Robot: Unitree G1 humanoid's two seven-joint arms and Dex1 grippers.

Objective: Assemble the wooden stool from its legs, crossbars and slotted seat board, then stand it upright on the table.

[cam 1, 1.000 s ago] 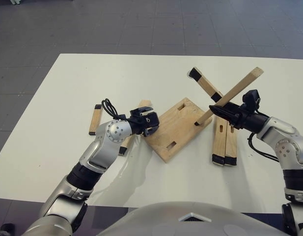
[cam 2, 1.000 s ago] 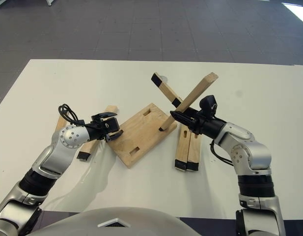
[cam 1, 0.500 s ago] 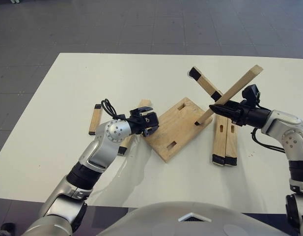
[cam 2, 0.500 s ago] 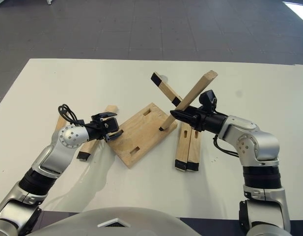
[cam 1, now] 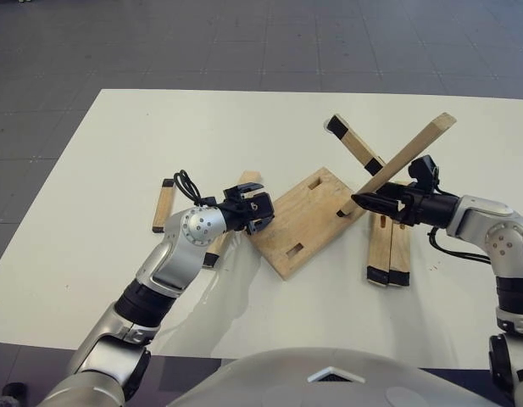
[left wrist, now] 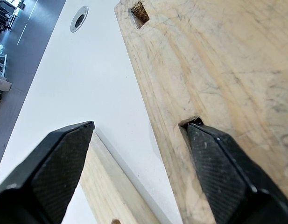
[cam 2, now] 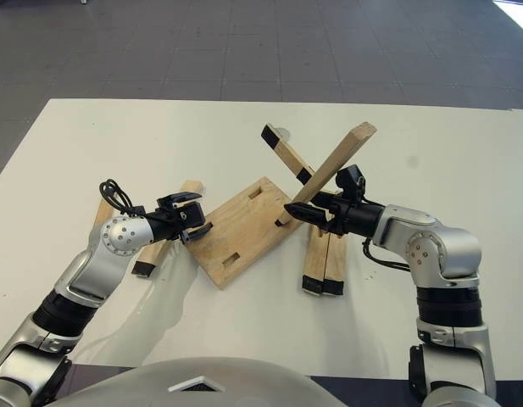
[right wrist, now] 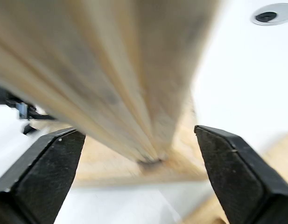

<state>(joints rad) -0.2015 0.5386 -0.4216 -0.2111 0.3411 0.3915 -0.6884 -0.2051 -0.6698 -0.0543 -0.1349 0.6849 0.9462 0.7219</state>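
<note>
The slotted seat board (cam 1: pixel 308 222) lies flat mid-table. One plain wooden leg (cam 1: pixel 405 161) leans up to the right, its foot in the board's right slot. Behind it a black-tipped crossbar (cam 1: pixel 353 142) slants the other way. My right gripper (cam 1: pixel 367 203) is open around the leaning leg's lower end; in the right wrist view the leg (right wrist: pixel 134 79) runs between the spread fingers (right wrist: pixel 41 177). My left gripper (cam 1: pixel 254 212) is open at the board's left edge. In the left wrist view one of its fingers (left wrist: pixel 223 172) is over a slot in the board (left wrist: pixel 214 60).
Two black-tipped pieces (cam 1: pixel 388 248) lie side by side right of the board, under my right arm. A short crossbar (cam 1: pixel 164 205) lies at the left, and another piece (cam 1: pixel 231 222) lies under my left gripper. The table's (cam 1: pixel 108 280) front and far left are bare.
My right gripper has slid down along the leaning leg toward the board. The leg, the board and my left arm have stayed put.
</note>
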